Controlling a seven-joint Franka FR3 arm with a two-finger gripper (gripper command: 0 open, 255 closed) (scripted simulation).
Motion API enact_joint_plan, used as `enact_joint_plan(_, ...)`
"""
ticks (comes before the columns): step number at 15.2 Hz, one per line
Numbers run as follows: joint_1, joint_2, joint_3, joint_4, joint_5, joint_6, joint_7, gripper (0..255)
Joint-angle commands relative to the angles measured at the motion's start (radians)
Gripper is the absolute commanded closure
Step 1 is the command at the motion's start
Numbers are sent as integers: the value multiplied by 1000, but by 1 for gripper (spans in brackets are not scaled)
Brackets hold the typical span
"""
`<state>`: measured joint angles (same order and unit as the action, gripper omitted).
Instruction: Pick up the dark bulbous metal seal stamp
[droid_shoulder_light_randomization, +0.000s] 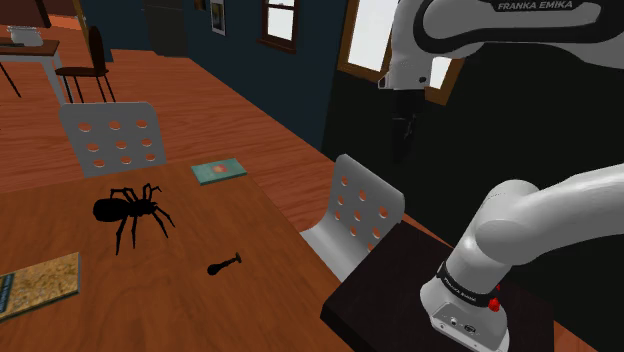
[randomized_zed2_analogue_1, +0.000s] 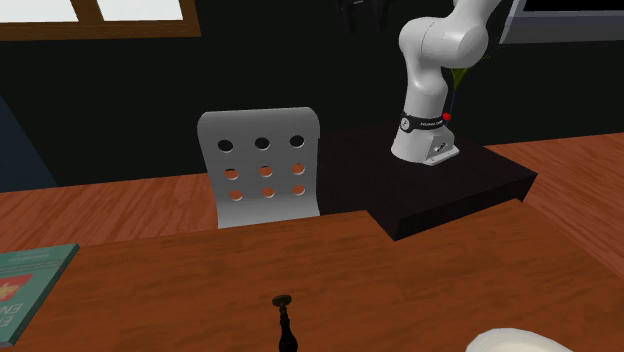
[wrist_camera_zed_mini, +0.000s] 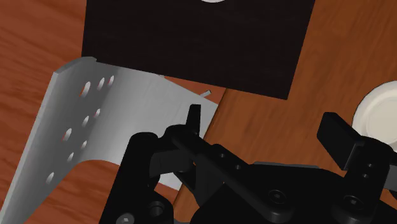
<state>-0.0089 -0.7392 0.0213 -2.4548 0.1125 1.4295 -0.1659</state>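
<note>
The black two-finger gripper (wrist_camera_zed_mini: 264, 127), jaws apart, hangs high. It should descend toward the shoulder view's left and straddle the slim neck of the small dark bulbous metal seal stamp (droid_shoulder_light_randomization: 222, 265) lying on the brown wooden table (droid_shoulder_light_randomization: 250, 215).

Wood-plank floor (droid_shoulder_light_randomization: 210, 95), dark blue walls (droid_shoulder_light_randomization: 245, 70), bright wood-framed windows (droid_shoulder_light_randomization: 283, 20). Brown wooden surface (droid_shoulder_light_randomization: 270, 290); grey perforated chair (droid_shoulder_light_randomization: 355, 215) at one side, second grey chair (droid_shoulder_light_randomization: 110, 135) at the far end. Small desk (droid_shoulder_light_randomization: 30, 55) and dark round-backed chair (droid_shoulder_light_randomization: 88, 62) in the far corner.
</note>
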Motion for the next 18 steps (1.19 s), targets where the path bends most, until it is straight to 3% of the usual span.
enact_joint_plan(1,0,0,0,0,0,0,0,0)
enact_joint_plan(9,65,235,35,-23,-12,293,-132,0)
enact_joint_plan(18,125,548,89,50,-40,576,-248,0)
